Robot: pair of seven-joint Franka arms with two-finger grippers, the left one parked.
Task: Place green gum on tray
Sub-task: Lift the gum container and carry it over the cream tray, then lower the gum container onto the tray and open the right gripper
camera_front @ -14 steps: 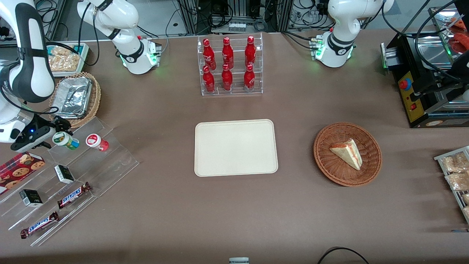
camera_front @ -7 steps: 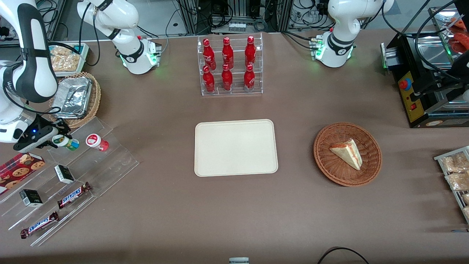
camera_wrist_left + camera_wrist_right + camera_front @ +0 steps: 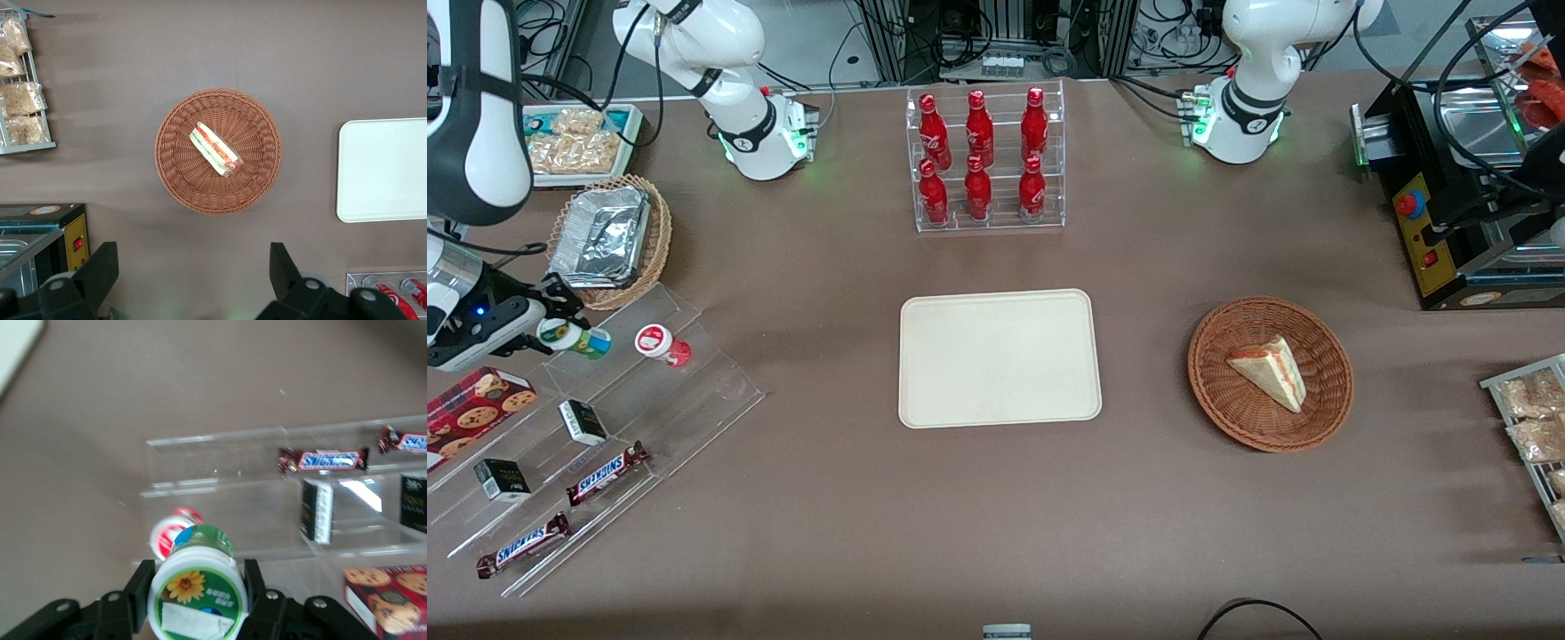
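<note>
The green gum (image 3: 572, 338) is a small green canister with a white lid and a sunflower label. My gripper (image 3: 551, 331) is shut on it at the working arm's end of the table, holding it above the clear stepped display (image 3: 605, 427). In the right wrist view the gum (image 3: 197, 590) sits between both fingers (image 3: 257, 590), which press its lid. The red canister (image 3: 662, 345) stands on the display's middle step, beside the gum, and shows in the right wrist view (image 3: 172, 526). The cream-beige tray (image 3: 999, 357) lies flat at mid-table, apart from the gripper.
The display holds Snickers bars (image 3: 607, 472), small dark boxes (image 3: 583, 421) and a cookie box (image 3: 471, 404). A wicker basket with a foil container (image 3: 609, 238) stands farther from the front camera. A bottle rack (image 3: 983, 160) and a basket with a sandwich (image 3: 1270, 373) stand elsewhere.
My gripper has moved with the green gum away from the red canister, toward the table's working-arm end and slightly farther from the front camera. The arm has swung up.
</note>
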